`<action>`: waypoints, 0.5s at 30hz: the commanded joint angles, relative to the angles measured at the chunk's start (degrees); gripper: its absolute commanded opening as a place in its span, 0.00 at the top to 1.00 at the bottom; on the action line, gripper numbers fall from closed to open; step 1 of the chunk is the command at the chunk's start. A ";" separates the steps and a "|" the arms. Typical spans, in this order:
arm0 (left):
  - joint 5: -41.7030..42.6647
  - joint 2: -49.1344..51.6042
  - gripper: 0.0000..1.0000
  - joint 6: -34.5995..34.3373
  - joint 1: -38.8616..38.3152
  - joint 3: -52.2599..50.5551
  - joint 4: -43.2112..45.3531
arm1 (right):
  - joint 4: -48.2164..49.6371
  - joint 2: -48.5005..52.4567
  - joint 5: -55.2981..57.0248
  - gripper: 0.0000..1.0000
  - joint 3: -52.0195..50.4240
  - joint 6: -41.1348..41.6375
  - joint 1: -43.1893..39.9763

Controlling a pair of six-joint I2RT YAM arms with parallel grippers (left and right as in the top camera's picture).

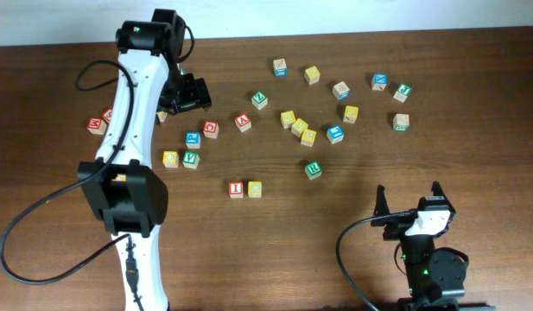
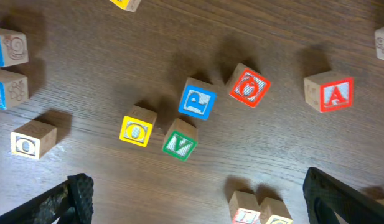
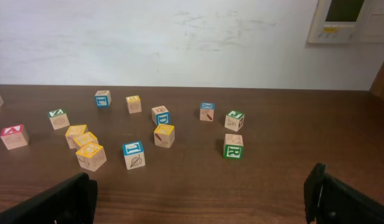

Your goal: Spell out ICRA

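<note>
I cube (image 1: 237,189) & C cube (image 1: 255,188) sat together; green R cube (image 1: 313,169) should go next, beside C; left gripper (image 1: 190,95) & right gripper (image 1: 409,200) were spread, empty.

I (image 1: 237,189) beside C (image 1: 255,189); R (image 1: 313,170), A (image 1: 243,122) apart

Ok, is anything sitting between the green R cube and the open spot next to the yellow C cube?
Nothing visible does. Only bare brown table lies between the green-printed wooden R cube and the free side of the yellow-printed wooden C cube, which sits beside the red-printed wooden I cube.
</note>
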 commanded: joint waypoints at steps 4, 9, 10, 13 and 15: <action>1.73 -0.13 0.01 0.52 0.00 0.04 0.37 | -0.33 -0.44 0.68 0.02 -0.31 0.17 -0.42; 1.60 -0.11 0.01 -2.75 2.69 0.04 3.65 | -0.35 -0.44 0.68 0.02 -0.31 0.20 -0.42; 1.57 -0.11 0.01 -2.73 3.63 0.04 3.69 | -0.35 -0.44 0.68 0.02 -0.31 0.20 -0.42; 1.60 -0.11 0.01 -2.73 7.10 0.04 2.19 | -0.33 -0.44 0.68 0.02 -0.31 0.20 -0.42; 1.55 -0.11 0.01 -2.71 8.09 0.04 0.98 | -0.33 -0.44 0.68 0.02 -0.31 0.17 -0.39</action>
